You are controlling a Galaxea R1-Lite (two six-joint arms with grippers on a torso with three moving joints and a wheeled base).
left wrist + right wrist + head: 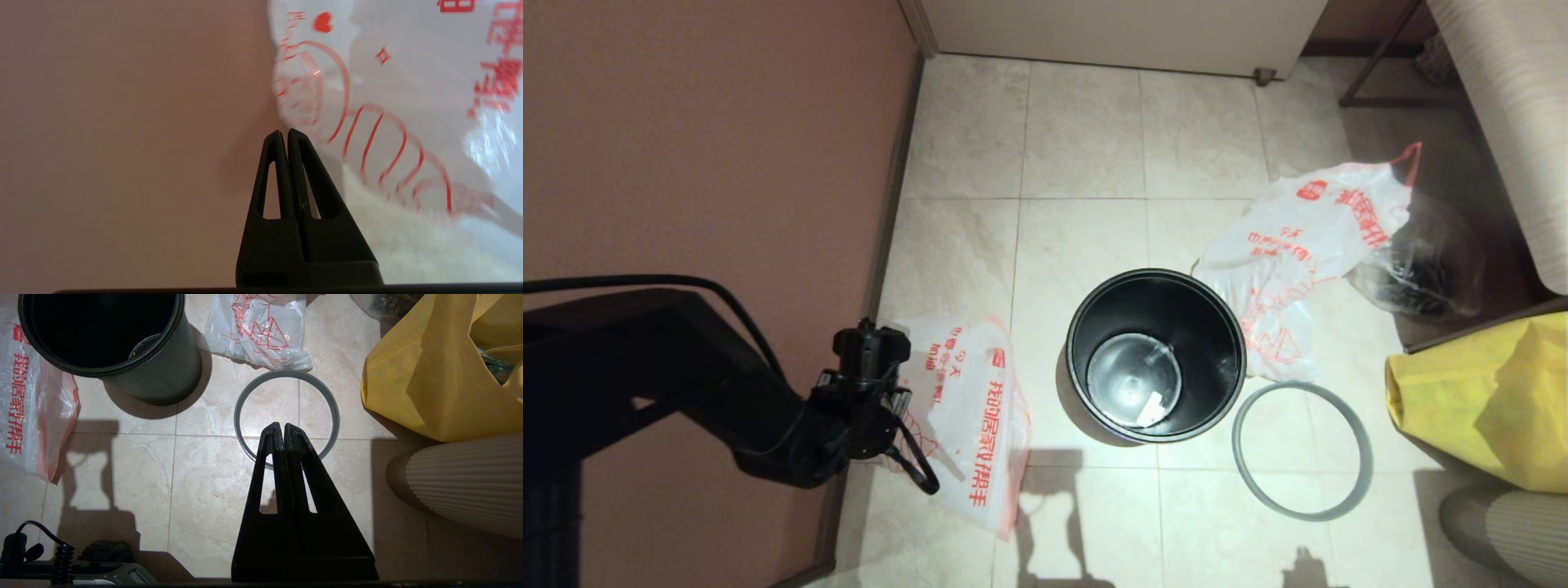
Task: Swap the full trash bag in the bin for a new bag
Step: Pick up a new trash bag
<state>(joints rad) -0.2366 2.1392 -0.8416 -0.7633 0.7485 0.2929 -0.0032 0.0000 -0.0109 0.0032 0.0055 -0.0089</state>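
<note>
The black bin (1205, 322) stands open on the tiled floor with no bag in it; the right wrist view also shows the bin (163, 371). Its grey ring rim (1298, 386) lies loose on the floor to the right. The lumpy full trash bag (1298, 245) lies right of the bin. The flat new bag (968, 408) lies left of it, by the wall. My left gripper (284, 132) is shut and empty at the edge of the new bag (408, 81), close to the wall. My right gripper (283, 425) hangs shut and empty over the near part of the ring (236, 416).
A clear bag with dark contents (1421, 261) lies right of the full bag. A big yellow bag (1478, 400) and a ribbed pale object (466, 482) crowd the right side. The pink wall (686, 163) borders the left. A white scrap (1152, 408) lies in the bin's bottom.
</note>
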